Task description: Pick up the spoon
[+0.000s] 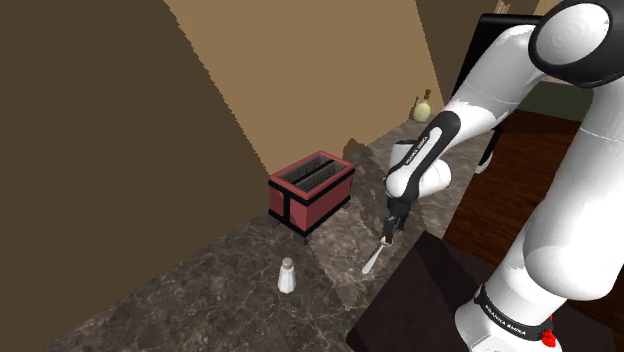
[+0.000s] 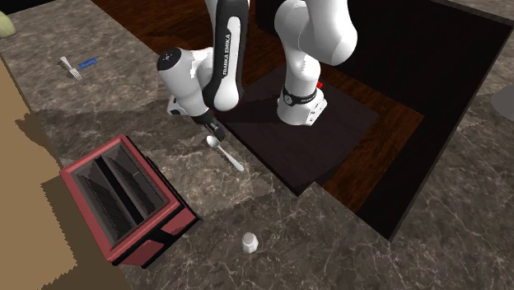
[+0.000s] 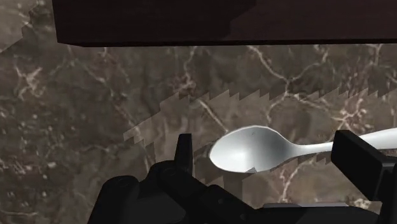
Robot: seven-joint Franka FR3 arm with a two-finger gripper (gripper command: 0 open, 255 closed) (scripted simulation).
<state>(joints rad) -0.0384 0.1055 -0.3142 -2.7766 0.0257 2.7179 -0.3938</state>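
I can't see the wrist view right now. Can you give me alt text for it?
A pale, shiny spoon lies bowl-up on the dark marbled counter, its bowl between the two spread fingers of the open black gripper. The handle runs out past one finger, and the stand's dark edge crosses beyond the spoon.

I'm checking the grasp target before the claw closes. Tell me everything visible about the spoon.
The spoon is plain pale grey-white and glossy, with an oval bowl and a slim handle. It lies flat, hollow up, on the dark marbled countertop, near the edge of the dark stand. The open claw straddles its bowl, the handle running out past one finger; I cannot tell whether either finger touches it.
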